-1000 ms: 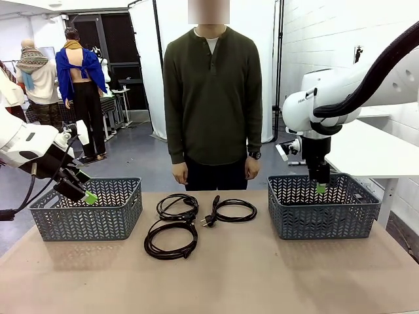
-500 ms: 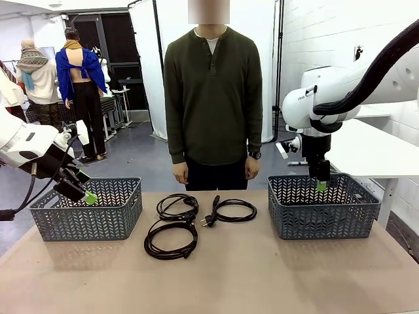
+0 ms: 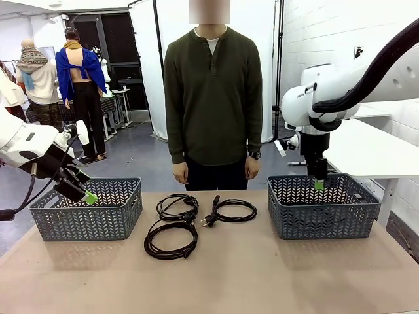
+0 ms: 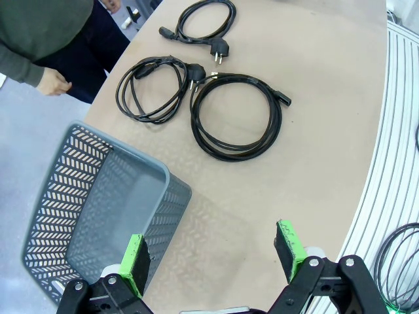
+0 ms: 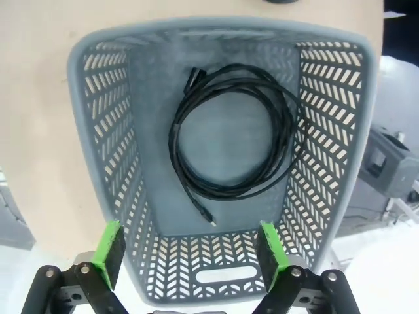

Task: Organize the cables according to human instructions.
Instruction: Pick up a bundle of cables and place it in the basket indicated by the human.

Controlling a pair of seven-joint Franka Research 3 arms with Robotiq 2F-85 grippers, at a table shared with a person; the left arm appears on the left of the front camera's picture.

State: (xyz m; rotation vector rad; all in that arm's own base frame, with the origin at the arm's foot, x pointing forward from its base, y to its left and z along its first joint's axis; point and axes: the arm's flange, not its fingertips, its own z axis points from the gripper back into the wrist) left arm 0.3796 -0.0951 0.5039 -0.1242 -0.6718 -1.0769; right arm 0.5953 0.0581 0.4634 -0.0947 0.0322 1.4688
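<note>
Now the right pincer (image 3: 320, 185) hangs spread wide and empty above the right basket (image 3: 340, 216), 1 cable (image 5: 175, 140) coiled inside; left pincer (image 3: 90, 197) gapes empty by the left basket (image 3: 85, 222); 3 cables (image 3: 177, 218) lie mid-desk (image 3: 229, 281) toward the far edge

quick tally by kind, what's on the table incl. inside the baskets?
Black cables: 4 (3 loose on the table, 1 in the right basket)
Grey baskets: 2
Total: 6
</note>
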